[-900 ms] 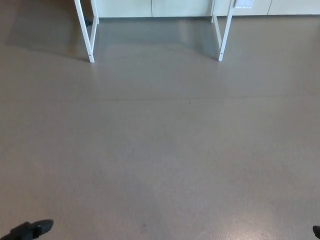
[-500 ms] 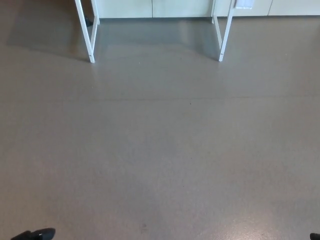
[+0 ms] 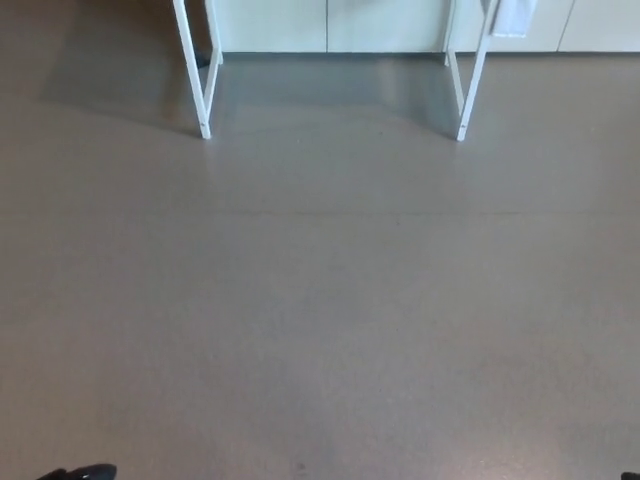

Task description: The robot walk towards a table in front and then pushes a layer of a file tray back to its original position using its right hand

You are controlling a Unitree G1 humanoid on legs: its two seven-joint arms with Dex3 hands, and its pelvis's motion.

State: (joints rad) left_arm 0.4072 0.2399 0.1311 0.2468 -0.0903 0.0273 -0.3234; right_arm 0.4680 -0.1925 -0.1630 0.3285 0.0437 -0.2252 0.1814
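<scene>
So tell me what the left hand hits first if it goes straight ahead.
Only a sliver of the left hand shows. Ahead looks like bare floor, then probably the left table leg; depth is unclear.

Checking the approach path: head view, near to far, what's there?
Black tip of the robot's left hand at the bottom edge → bare grey-brown floor → white metal table legs → pale cabinet fronts along the top edge.

I stand in what looks like an office or lab: bare grey-brown floor (image 3: 320,300), white table legs (image 3: 195,75) ahead, and pale cabinet fronts (image 3: 330,25) along the far wall.
</scene>
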